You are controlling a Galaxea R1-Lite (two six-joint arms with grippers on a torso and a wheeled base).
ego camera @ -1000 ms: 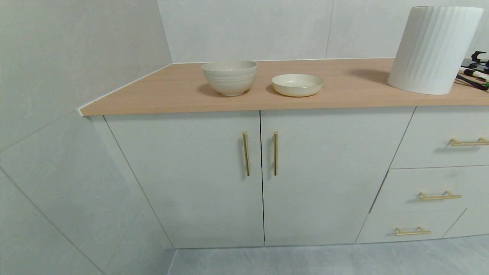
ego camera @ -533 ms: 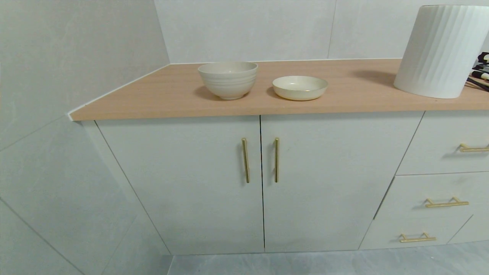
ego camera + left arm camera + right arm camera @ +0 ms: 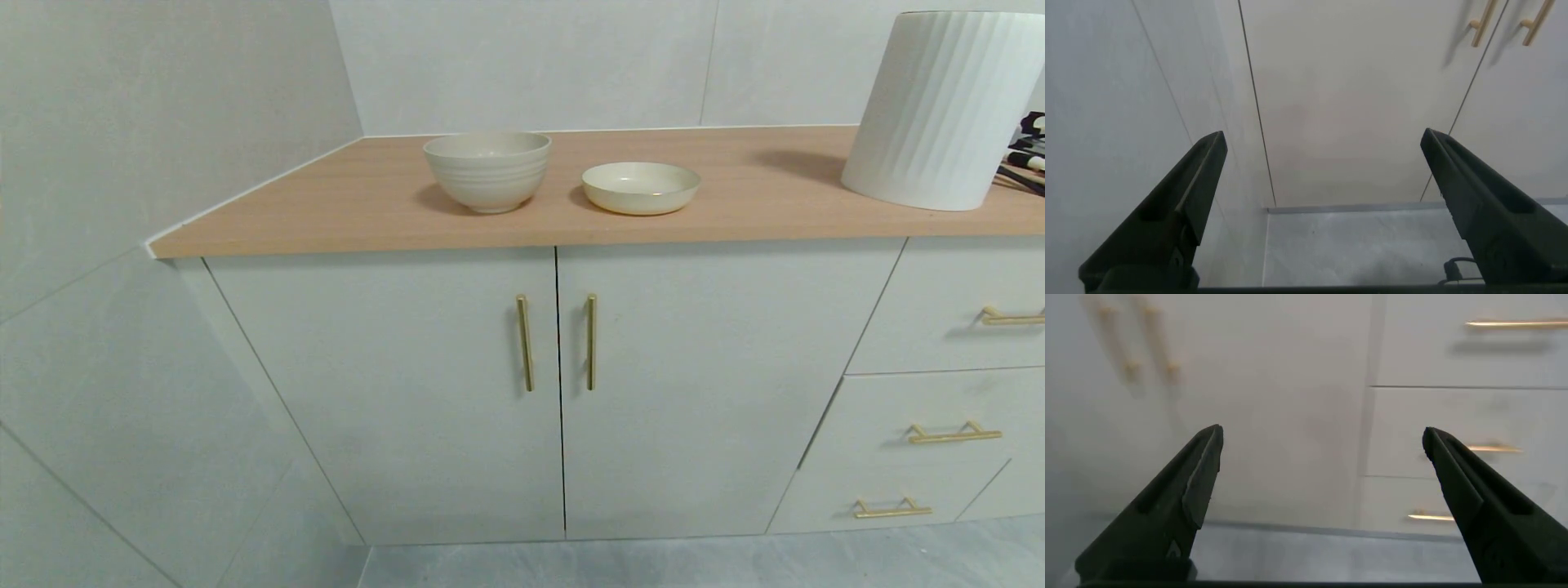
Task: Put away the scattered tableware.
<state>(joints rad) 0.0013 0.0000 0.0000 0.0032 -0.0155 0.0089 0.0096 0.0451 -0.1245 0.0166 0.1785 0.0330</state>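
Note:
A deep beige ribbed bowl (image 3: 487,170) stands on the wooden countertop (image 3: 343,204), left of centre. A shallow cream dish (image 3: 641,187) sits just to its right. Below them are two shut cabinet doors with gold handles (image 3: 525,343). My left gripper (image 3: 1323,147) is open, held low in front of the left cabinet door (image 3: 1355,98) near the floor. My right gripper (image 3: 1323,441) is open too, low before the cabinet front, with the drawers (image 3: 1470,433) ahead of it. Nothing is between either pair of fingers.
A tall white ribbed cylinder (image 3: 947,106) stands at the counter's right end, with dark utensils (image 3: 1027,159) behind it. Three drawers with gold handles (image 3: 951,434) are at the right. A tiled wall (image 3: 122,245) closes in the left side. Grey floor (image 3: 653,563) lies below.
The head view shifted closer and slightly down a second ago, then held still. The bowl and the dish have not moved on the counter.

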